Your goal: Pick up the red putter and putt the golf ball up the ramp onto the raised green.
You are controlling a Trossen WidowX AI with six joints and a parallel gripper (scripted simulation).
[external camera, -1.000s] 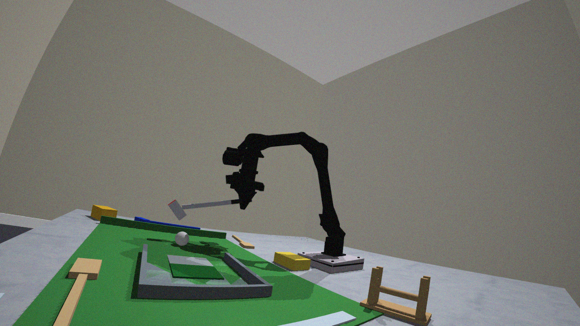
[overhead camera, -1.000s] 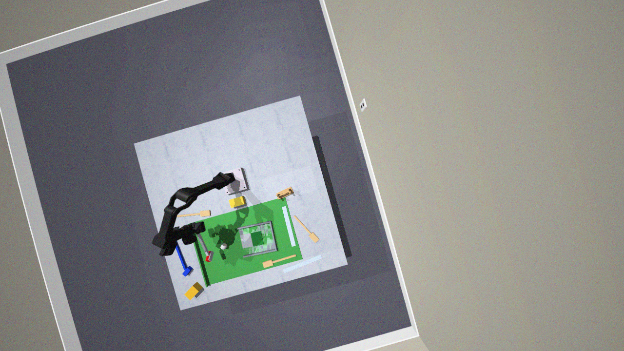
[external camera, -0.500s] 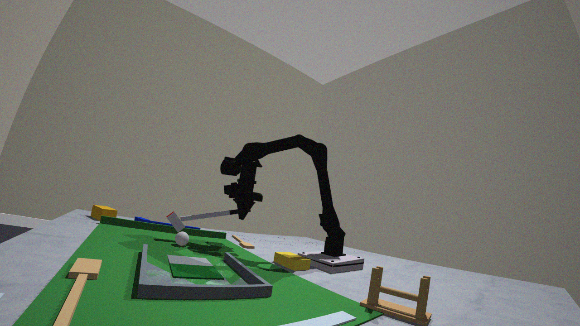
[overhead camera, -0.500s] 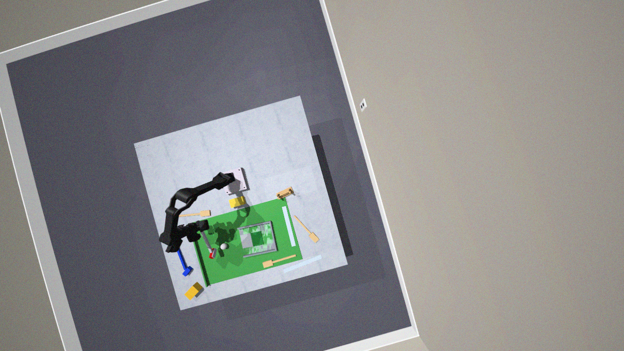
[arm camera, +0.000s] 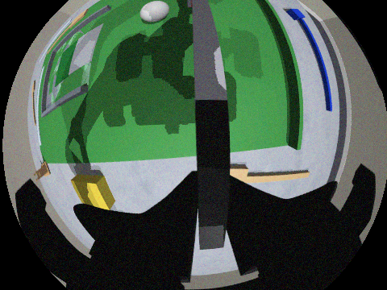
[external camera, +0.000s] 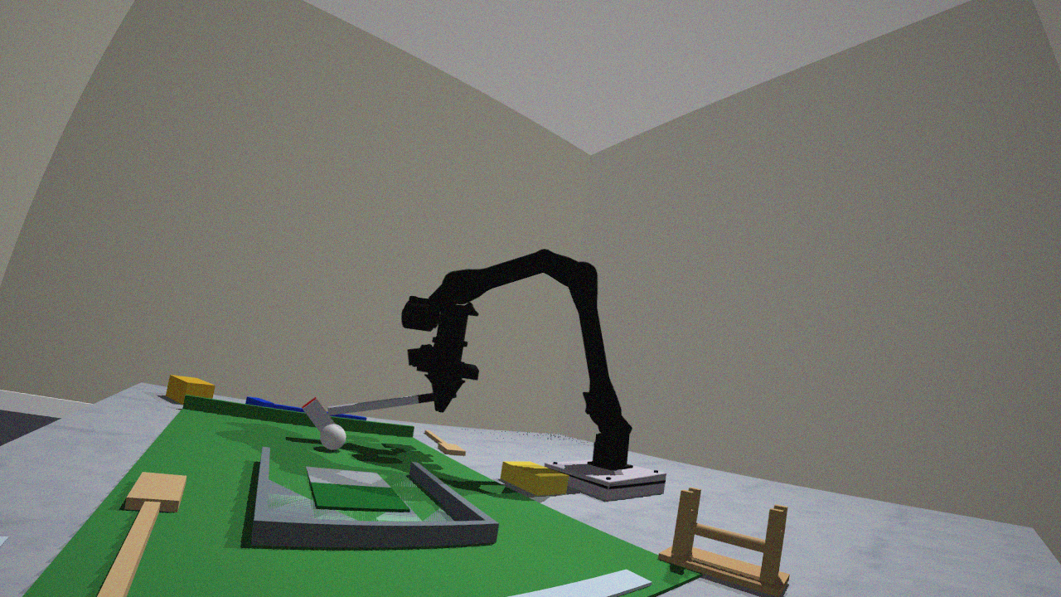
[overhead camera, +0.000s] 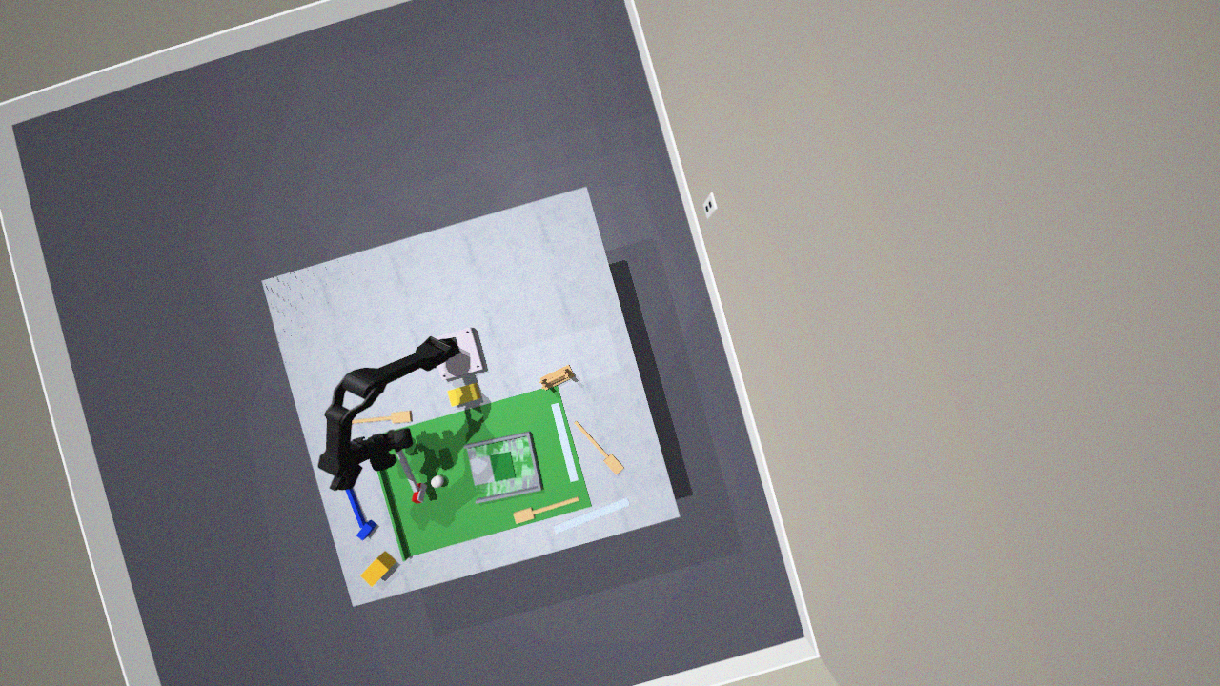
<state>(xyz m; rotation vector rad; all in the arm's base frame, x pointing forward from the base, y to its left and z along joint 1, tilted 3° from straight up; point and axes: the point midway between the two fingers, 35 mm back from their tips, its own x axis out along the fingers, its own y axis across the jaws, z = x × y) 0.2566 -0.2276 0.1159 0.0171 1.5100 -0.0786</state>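
Note:
My gripper [external camera: 442, 405] [arm camera: 205, 176] is shut on the black grip of the red putter [overhead camera: 409, 471] [external camera: 376, 405] [arm camera: 207, 64], above the mat's far-right corner in the exterior view. The putter's shaft slopes down to its red and grey head, tilted, low over the green mat [overhead camera: 452, 533] [external camera: 593, 553]. The white golf ball [overhead camera: 438, 481] [external camera: 332, 436] [arm camera: 155, 11] is on the mat close to the head's ramp side; whether they touch is unclear. The head is mostly out of the wrist view. The grey-walled ramp [overhead camera: 536, 465] [external camera: 370, 535] holds the dark green square [overhead camera: 503, 465] [external camera: 360, 497], with no ball on it.
A dark green backstop [overhead camera: 394, 517] [arm camera: 282, 60] edges the mat behind the putter head. A blue putter [overhead camera: 357, 512] [arm camera: 322, 64] lies beyond it. A yellow block [overhead camera: 463, 394] [external camera: 535, 479] stands by the arm's base, near a wooden rack [overhead camera: 557, 377] [external camera: 730, 533]. Several wooden paddles lie around.

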